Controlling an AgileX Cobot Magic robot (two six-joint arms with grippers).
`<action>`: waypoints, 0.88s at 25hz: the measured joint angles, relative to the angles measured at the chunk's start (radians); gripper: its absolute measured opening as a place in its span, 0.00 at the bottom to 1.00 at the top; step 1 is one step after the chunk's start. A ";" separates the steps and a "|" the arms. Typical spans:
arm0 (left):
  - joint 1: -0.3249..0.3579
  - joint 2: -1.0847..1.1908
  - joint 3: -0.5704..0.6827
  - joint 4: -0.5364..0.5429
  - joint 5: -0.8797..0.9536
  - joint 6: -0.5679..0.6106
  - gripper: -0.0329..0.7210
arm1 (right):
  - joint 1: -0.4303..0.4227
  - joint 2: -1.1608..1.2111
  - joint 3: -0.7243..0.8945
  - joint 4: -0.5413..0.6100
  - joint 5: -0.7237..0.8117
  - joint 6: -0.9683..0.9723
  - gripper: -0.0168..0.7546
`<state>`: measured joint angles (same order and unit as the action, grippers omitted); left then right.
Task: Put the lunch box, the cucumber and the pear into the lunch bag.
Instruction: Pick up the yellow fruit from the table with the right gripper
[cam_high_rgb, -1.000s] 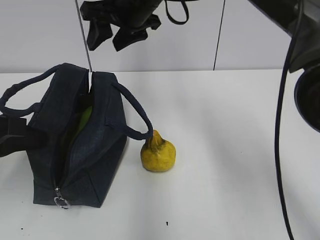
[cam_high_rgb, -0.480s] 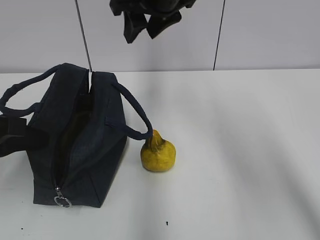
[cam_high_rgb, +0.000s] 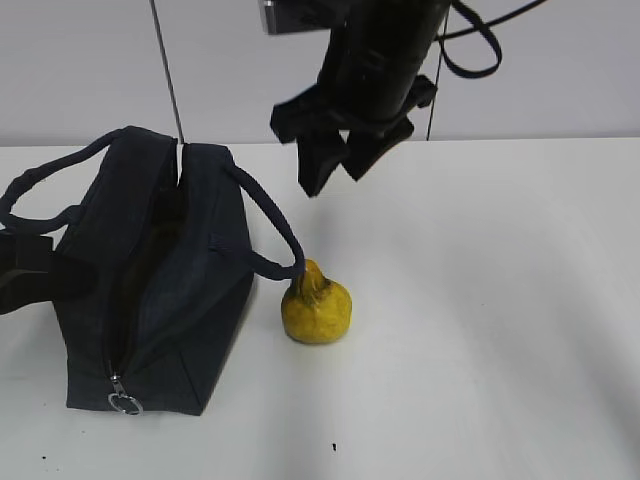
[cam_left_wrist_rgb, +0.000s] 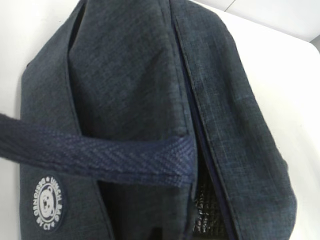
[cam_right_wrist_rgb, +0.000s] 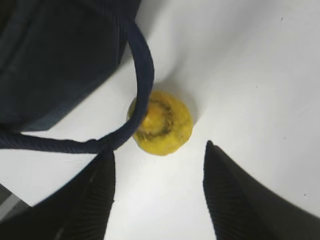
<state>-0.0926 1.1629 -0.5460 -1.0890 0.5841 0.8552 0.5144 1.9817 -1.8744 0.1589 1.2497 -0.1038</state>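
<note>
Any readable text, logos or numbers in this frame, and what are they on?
Round white patch on the lunch bag, left wrist view: a bear face ringed by lettering; "LUNCH BAG" seems to run down the right, the remaining letters are too blurred to read.
No text shows in the exterior or right wrist views.
</note>
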 joint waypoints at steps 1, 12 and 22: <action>0.000 0.000 0.000 0.000 0.000 0.000 0.02 | 0.006 0.000 0.031 0.000 -0.002 -0.007 0.59; 0.000 0.000 0.000 0.000 0.000 0.000 0.02 | 0.024 0.075 0.119 -0.002 -0.041 -0.055 0.59; 0.000 0.000 0.000 0.000 -0.004 0.000 0.02 | 0.024 0.156 0.119 -0.002 -0.146 -0.083 0.59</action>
<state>-0.0926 1.1629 -0.5460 -1.0890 0.5800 0.8552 0.5383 2.1376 -1.7554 0.1570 1.1034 -0.1864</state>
